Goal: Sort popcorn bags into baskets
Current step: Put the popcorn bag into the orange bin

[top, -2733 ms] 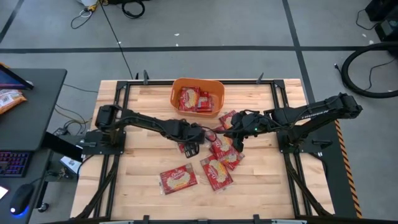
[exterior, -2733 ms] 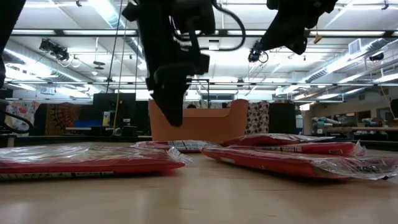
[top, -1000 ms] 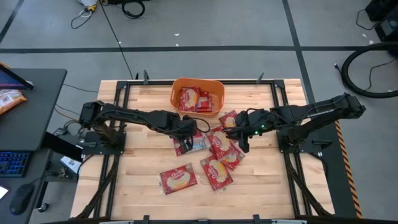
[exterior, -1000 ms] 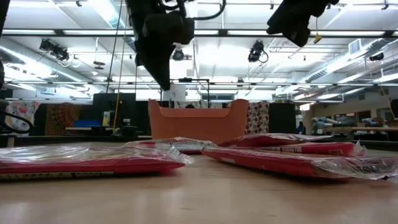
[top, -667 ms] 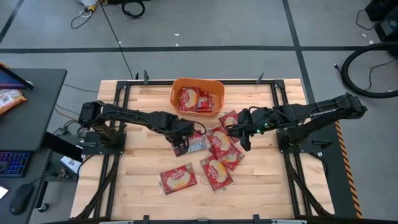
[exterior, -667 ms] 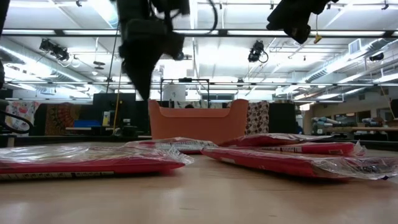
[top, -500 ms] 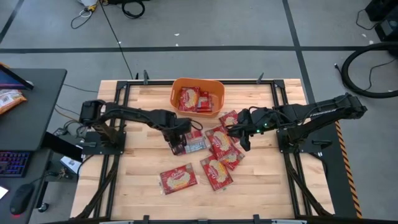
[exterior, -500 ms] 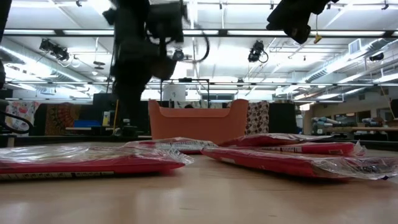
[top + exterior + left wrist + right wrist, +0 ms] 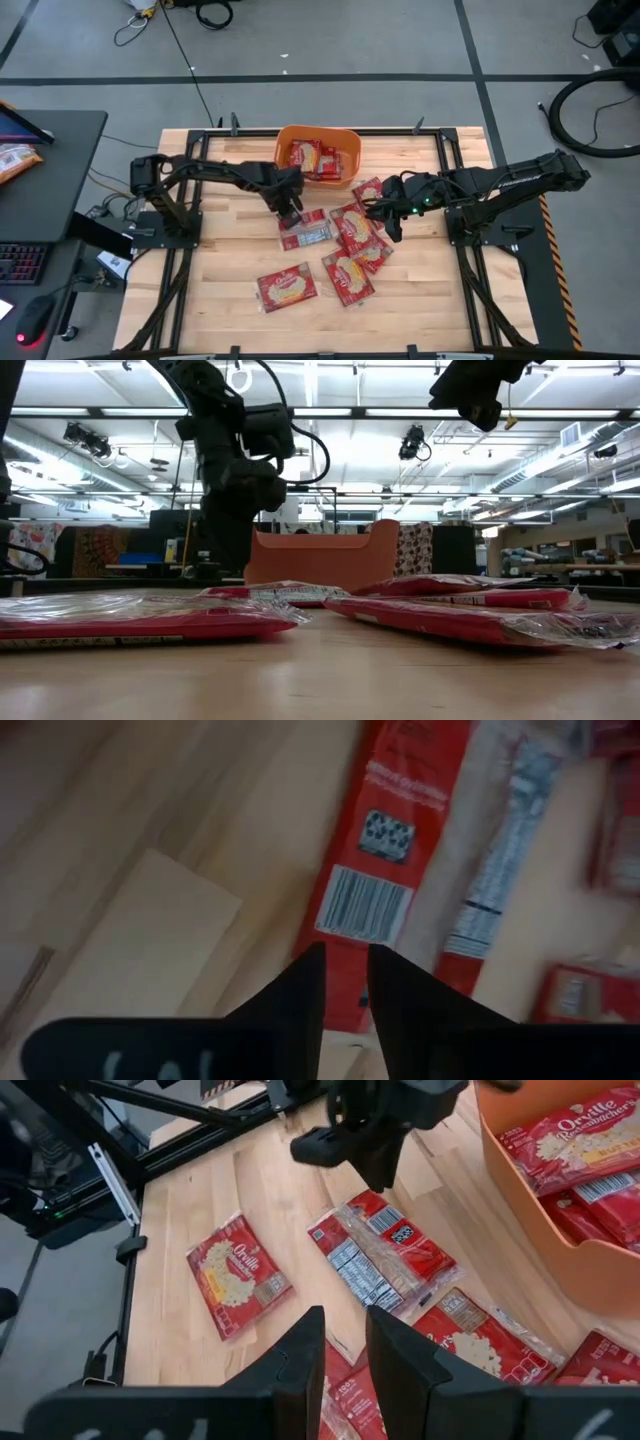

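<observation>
Several red popcorn packets lie flat mid-table (image 9: pixel 355 225), and one rests with its printed silver back up (image 9: pixel 305 233) (image 9: pixel 365 900) (image 9: pixel 380 1255). More lie in the orange basket (image 9: pixel 345 133) (image 9: pixel 320 560) at the far edge. My left gripper (image 9: pixel 291 212) (image 9: pixel 346 960) (image 9: pixel 385 1175) points down, slightly open, just over the far end of the back-up packet, between it and the basket. I see no touch. My right gripper (image 9: pixel 393 234) (image 9: pixel 345 1320) waits slightly open, raised above the right side of the pile.
Two packets lie apart nearer the near edge (image 9: pixel 287 288) (image 9: pixel 345 278). Another lies right of the basket (image 9: pixel 368 190). A black frame rail (image 9: pixel 190 200) borders the wood. Bare wood shows left of the pile. A desk with an orange snack bag (image 9: pixel 15 160) stands off the table's left.
My left gripper has drawn back from over the back-up packet toward the far edge and a little left, staying low near the basket. The packet has stayed lying where it was. My right arm has kept still.
</observation>
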Tool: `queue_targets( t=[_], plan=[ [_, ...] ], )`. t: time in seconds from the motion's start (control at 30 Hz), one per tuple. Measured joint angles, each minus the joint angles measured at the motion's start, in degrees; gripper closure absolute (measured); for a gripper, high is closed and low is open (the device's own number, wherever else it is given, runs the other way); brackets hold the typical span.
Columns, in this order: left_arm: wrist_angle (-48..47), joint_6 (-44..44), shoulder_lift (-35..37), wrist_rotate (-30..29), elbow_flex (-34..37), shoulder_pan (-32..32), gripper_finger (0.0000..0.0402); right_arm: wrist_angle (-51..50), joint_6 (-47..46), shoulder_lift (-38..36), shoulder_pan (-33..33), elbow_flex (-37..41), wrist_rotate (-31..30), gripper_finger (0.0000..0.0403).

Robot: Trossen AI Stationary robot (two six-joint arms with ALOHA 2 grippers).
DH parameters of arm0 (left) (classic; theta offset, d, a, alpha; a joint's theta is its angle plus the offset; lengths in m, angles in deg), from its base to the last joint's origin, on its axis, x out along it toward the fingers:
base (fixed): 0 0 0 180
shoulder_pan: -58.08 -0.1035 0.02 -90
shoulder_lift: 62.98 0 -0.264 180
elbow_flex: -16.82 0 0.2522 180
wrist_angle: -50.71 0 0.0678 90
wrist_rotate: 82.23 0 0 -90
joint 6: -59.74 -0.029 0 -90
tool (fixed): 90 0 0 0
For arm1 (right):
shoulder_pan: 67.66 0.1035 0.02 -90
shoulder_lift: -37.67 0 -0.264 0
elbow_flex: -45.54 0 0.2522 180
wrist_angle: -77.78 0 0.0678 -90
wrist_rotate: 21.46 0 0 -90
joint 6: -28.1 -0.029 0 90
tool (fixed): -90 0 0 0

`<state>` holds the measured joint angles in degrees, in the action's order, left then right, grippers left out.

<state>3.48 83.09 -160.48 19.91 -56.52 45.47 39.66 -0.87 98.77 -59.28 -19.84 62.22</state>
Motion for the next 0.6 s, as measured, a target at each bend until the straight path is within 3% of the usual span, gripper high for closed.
queue_targets(
  t=[0.37,0.6],
  plan=[
    [-0.19,-3.03,-0.11,-0.28,0.0,-0.29,0.0198,0.02,-1.49,0.02,0.0,0.0,-1.56,0.0321],
    [-0.62,-4.68,-1.19,-2.77,0.0,1.88,0.0186,0.28,-1.49,0.02,0.0,0.0,-1.68,0.0321]
  ],
)
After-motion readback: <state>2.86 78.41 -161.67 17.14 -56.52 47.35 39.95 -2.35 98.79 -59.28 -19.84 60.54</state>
